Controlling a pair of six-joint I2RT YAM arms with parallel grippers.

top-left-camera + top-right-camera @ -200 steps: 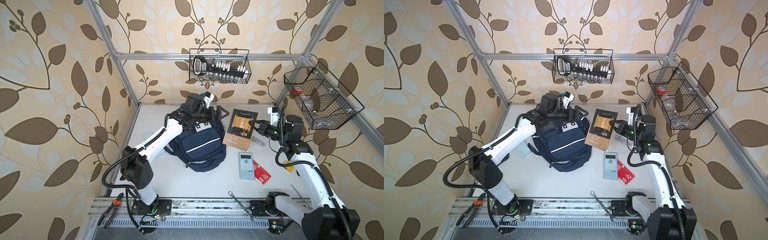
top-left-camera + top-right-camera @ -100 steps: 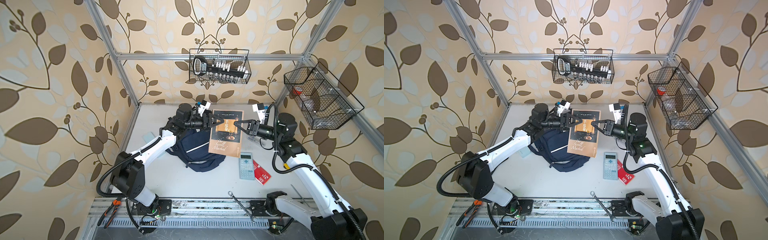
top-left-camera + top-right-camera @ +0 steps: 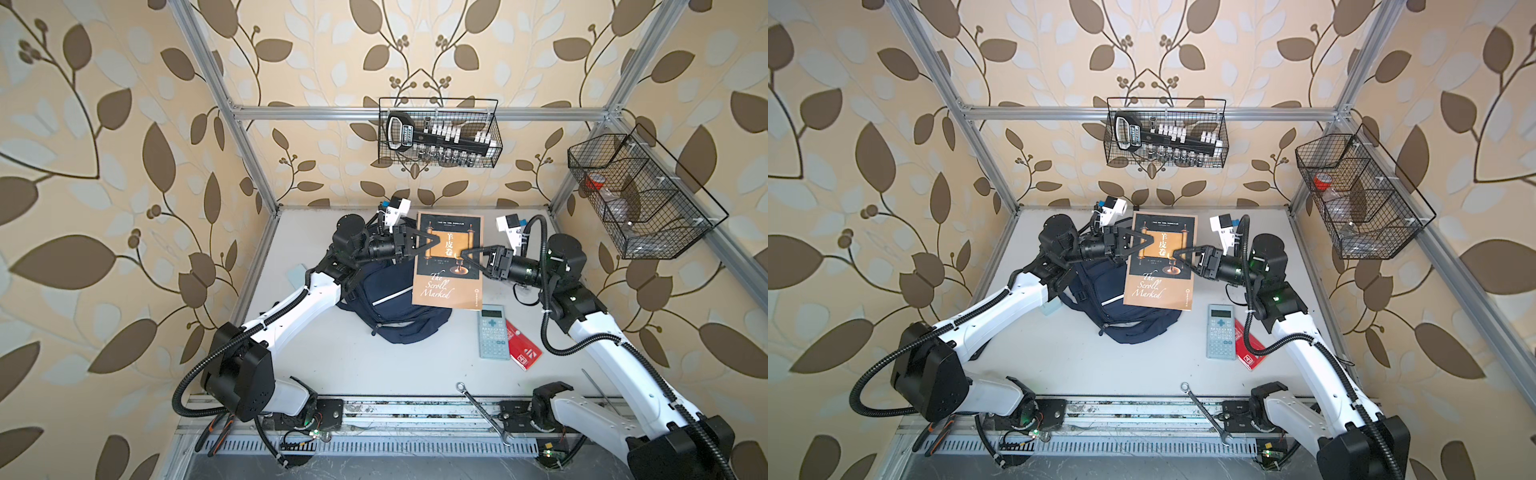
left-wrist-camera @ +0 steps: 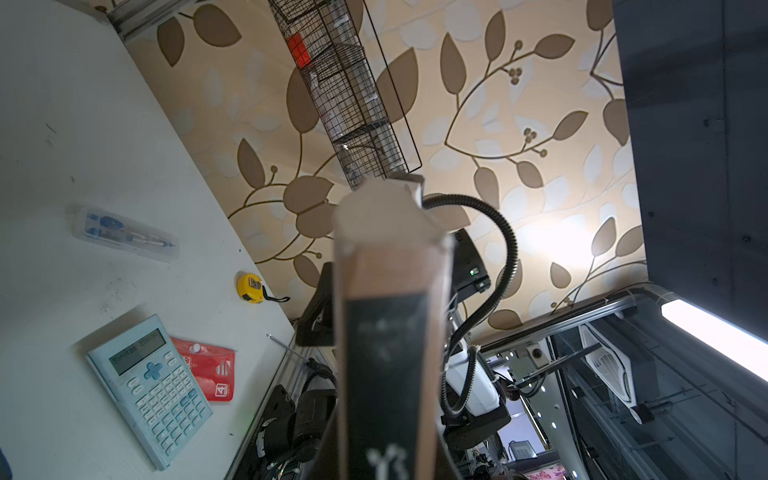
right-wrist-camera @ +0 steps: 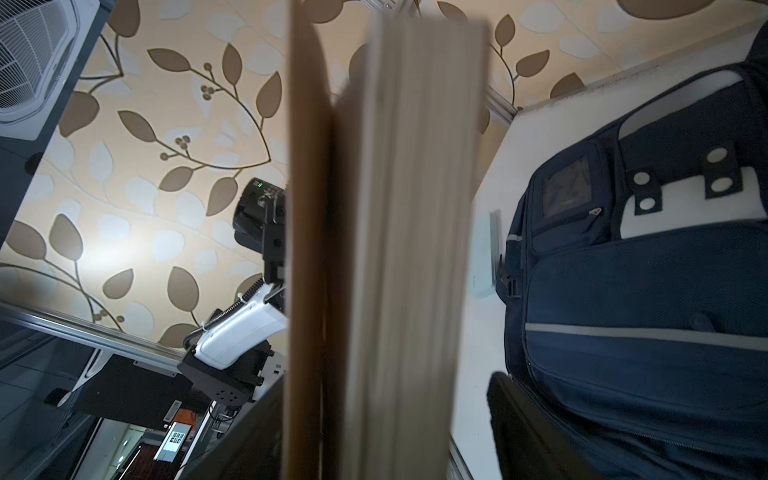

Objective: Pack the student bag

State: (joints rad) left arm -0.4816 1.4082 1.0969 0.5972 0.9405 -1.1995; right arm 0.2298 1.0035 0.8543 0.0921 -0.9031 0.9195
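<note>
- My left jaws are clamped on the left long edge of the book [image 3: 440, 286]. In the left wrist view its spine fills the gap between them.
- My right jaws stand open around the book's opposite long edge. In the right wrist view the page block [image 5: 407, 249] is blurred, and a strip of pale surface shows between the pages and one jaw.
- The book hangs in the air between my two arms with its brown and black cover facing up. In both top views it hides the right part of the student bag [image 3: 386, 311].
- The student bag lies front-up on the surface [image 3: 374, 365], in the middle towards the back wall, with my left forearm crossing above it. Its white stripe and white patch show in the right wrist view [image 5: 644, 291].
- A pale blue calculator [image 3: 493, 332] lies on the surface to the right of the bag, and a red packet [image 3: 523, 351] is tucked partly under its right side.
- A small pale blue block [image 3: 297, 276] sits just beside the bag's left side.
- A wrench [image 3: 484, 413] rests across the front rail.
</note>
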